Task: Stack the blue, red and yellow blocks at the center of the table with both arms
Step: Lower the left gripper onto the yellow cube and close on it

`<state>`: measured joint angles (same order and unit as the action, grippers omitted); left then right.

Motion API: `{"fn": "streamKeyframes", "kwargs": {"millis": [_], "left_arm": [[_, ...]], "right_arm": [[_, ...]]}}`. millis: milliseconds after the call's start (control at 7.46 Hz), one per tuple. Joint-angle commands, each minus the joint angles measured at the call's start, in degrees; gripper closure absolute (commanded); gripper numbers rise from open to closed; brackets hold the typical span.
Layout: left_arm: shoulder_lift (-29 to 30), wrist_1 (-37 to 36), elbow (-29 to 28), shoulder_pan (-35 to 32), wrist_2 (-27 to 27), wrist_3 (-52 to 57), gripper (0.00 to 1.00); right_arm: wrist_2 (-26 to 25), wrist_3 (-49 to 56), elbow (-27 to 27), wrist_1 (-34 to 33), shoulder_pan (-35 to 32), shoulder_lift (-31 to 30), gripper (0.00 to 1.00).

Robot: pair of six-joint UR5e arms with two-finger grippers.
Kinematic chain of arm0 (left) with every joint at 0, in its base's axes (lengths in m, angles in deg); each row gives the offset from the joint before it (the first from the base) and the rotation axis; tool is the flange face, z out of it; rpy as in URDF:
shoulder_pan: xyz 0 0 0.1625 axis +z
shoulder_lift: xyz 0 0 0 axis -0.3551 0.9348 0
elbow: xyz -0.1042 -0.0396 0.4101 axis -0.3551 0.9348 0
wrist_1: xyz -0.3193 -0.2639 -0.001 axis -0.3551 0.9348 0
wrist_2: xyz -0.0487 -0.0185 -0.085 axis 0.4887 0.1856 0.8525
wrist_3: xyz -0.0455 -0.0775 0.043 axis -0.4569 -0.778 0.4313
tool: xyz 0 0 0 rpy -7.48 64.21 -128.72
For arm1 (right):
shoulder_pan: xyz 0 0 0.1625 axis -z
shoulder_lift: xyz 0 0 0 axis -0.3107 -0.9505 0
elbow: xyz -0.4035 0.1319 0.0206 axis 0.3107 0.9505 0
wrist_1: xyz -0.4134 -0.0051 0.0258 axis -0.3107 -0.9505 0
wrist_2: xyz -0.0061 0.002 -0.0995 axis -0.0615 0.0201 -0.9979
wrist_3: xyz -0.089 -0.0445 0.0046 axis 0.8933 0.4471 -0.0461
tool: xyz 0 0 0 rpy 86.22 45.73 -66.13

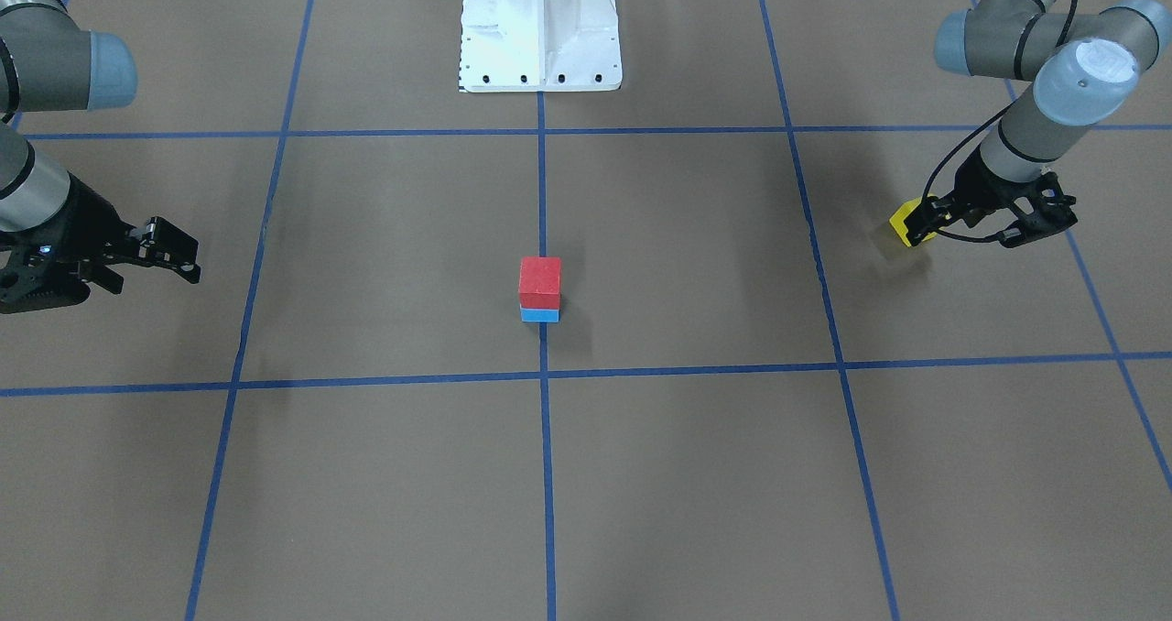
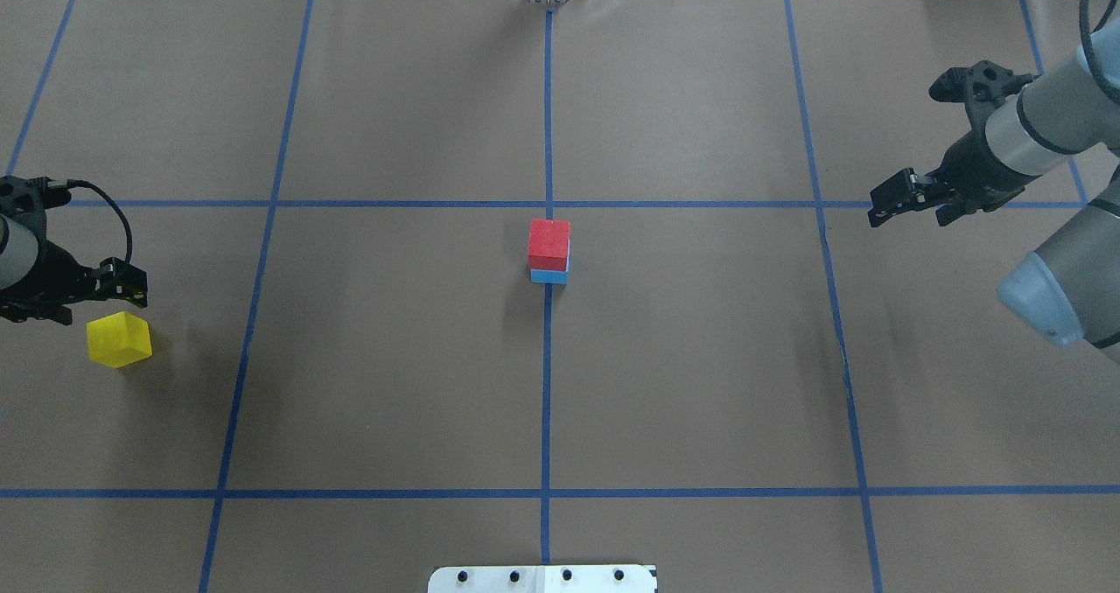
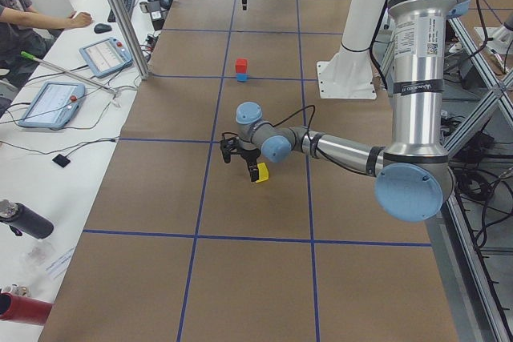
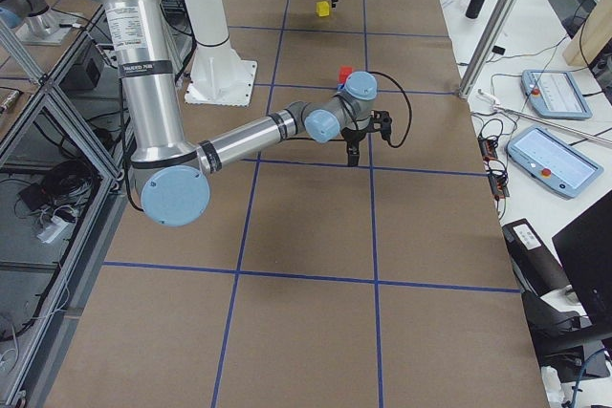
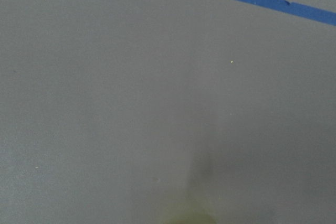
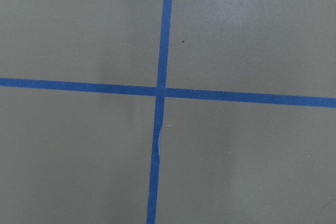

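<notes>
A red block (image 2: pixel 549 239) sits on a blue block (image 2: pixel 549 275) at the table's centre, where the blue tape lines run; the stack also shows in the front view (image 1: pixel 540 279). A yellow block (image 2: pixel 119 339) lies on the table far out on my left, also in the front view (image 1: pixel 909 223). My left gripper (image 2: pixel 109 291) is open and empty just beside and above it, not touching as far as I can tell. The left wrist view shows a yellow blur at its bottom edge. My right gripper (image 2: pixel 910 206) is open and empty, raised far to the right.
The white robot base (image 1: pixel 540 26) stands at the table's near edge. Blue tape lines (image 2: pixel 548 401) divide the brown table into squares. Tablets and a person (image 3: pixel 24 14) are on a side desk beyond the table's far edge.
</notes>
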<state>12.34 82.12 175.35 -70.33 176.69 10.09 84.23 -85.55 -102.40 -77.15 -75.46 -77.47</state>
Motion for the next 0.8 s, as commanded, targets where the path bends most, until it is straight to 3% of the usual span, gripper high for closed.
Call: {"fn": "streamKeyframes", "kwargs": {"millis": [0,134,268,402,670], "left_arm": [[0.05,0.13,-0.57,1.1,1.95,-0.2,0.0],[0.05,0.04,-0.57,1.11,2.13,-0.29,0.22],[0.05,0.04,-0.57,1.11,2.57,-0.38,0.81],[0.66,-0.05,-1.09,1.19,4.57,-0.2,1.0],[1.8,-1.1,3.0,0.59,14.82,-0.38,1.0]], "right_arm": [[0.03,0.0,0.16,-0.07,0.06,0.0,0.0],[0.03,0.0,0.25,-0.07,0.14,0.0,0.0],[0.12,0.0,0.25,-0.07,0.23,0.0,0.0],[0.03,-0.09,0.25,-0.07,0.49,0.09,0.0],[0.03,-0.09,0.42,-0.07,0.5,0.26,0.0]]}}
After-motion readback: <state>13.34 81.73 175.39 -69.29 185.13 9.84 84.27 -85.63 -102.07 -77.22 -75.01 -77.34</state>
